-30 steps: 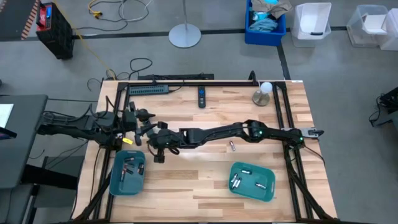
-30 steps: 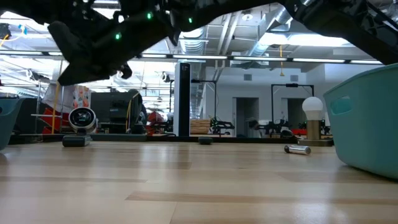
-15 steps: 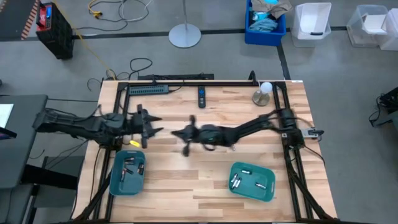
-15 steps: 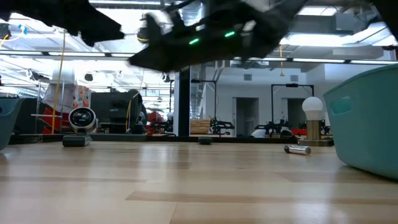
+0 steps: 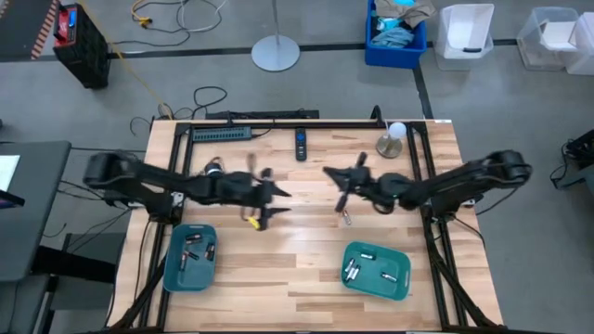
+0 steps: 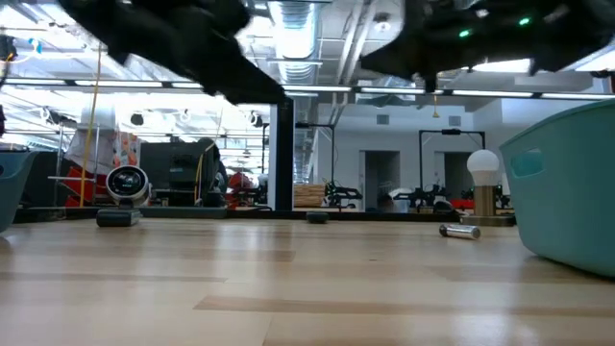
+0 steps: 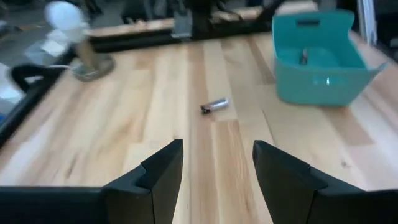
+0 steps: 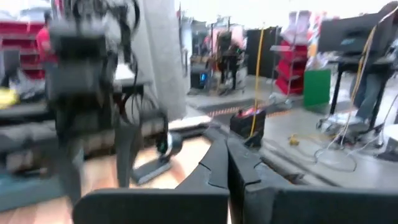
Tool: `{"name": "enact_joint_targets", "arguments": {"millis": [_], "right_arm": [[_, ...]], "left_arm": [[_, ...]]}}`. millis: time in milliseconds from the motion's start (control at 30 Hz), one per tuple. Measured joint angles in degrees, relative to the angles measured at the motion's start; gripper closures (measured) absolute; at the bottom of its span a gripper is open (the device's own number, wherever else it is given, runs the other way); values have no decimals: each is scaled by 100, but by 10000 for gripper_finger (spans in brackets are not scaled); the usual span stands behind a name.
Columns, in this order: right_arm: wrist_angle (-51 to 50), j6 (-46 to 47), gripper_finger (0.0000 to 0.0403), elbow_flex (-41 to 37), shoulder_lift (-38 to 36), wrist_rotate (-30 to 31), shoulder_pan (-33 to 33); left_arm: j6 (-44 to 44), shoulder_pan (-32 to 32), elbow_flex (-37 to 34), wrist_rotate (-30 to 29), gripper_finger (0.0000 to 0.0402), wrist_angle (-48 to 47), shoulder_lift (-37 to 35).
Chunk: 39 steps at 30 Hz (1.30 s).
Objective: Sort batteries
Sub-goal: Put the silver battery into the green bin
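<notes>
One silvery battery [image 5: 346,219] lies on its side on the wood table between the two arms; it also shows in the left wrist view [image 7: 214,106] and the low view [image 6: 459,231]. My left gripper [image 5: 264,202] hovers open and empty over the table's middle left, its fingers [image 7: 168,171] pointing toward that battery. My right gripper [image 5: 340,183] is above the table just beyond the battery, shut and empty [image 8: 227,168]. A teal tray [image 5: 174,269] at the near left and a teal tray [image 5: 401,278] at the near right each hold several batteries.
A black remote-like stick [image 5: 302,144], a power strip [image 5: 221,134] and a small lamp with a white globe bulb lie along the far edge. A black frame [image 5: 427,199] borders the table. Bare wood lies between the two trays.
My right gripper has drawn back fast from beside the left tray toward the table's right and far side. My left gripper has moved from the left edge toward the table's middle and turned toward the loose battery. The loose battery has stayed in place.
</notes>
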Motion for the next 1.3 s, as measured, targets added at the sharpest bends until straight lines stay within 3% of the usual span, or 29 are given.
{"name": "enact_joint_targets", "arguments": {"millis": [100, 233, 533, 1000, 1300], "right_arm": [[-5, -144, 396, -352, -628, 24, -4], [-62, -154, 396, -694, -1208, 21, 61], [-124, -301, 395, -992, -1769, 13, 236], [-477, -565, 395, -988, -2085, 14, 438], [-531, -856, 394, -988, -2384, 12, 735]], "left_arm": [[395, 141, 686, 463, 213, 7, 957], [660, 385, 1736, 1537, 213, -115, 2077], [1846, 607, 3978, 2534, 213, -1649, 3926], [2328, 463, 6307, 2472, 175, -2875, 5718], [2531, 463, 6652, 2364, 174, -2918, 6002]]}}
